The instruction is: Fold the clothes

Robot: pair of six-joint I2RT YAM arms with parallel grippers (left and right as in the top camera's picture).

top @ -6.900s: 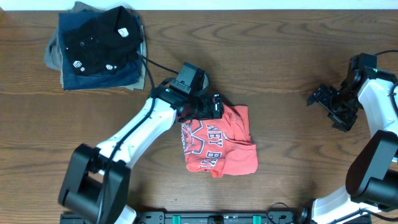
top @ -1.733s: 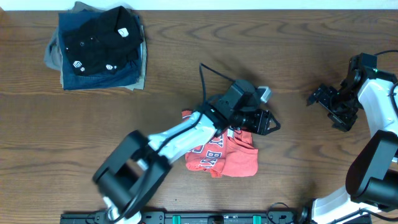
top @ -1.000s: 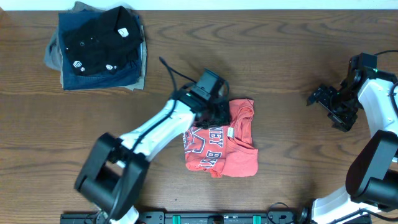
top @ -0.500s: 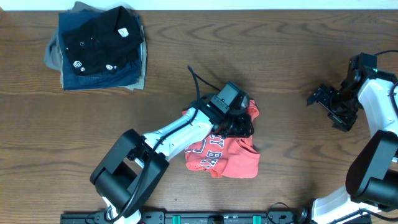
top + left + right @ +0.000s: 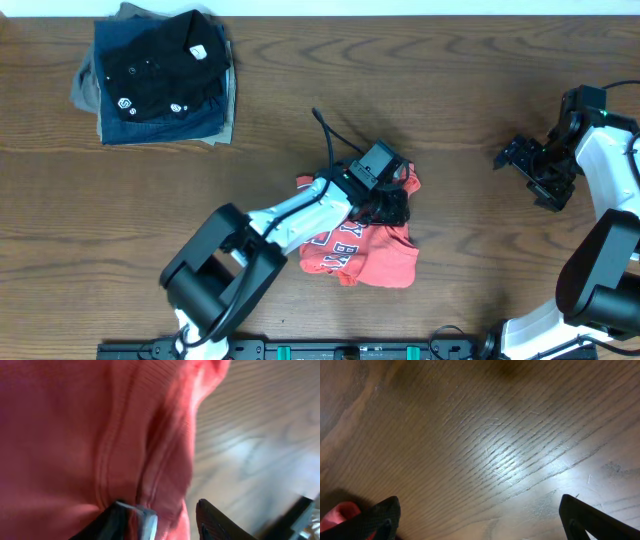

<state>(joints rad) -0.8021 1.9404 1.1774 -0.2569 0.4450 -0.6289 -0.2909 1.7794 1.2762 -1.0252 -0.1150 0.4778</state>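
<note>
Compared with half a second ago, my left gripper (image 5: 393, 208) sits slightly further right on the T-shirt (image 5: 365, 250), fingers still part open around its edge; the right gripper (image 5: 528, 168) gapes wide.

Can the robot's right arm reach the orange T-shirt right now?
Probably yes. The right fingers are open, and only bare table lies between them and the T-shirt's right side. The left arm covers just its top.

overhead: top-down, far | left wrist: close on T-shirt (image 5: 75, 435) | right wrist: low over table (image 5: 510, 435)
</note>
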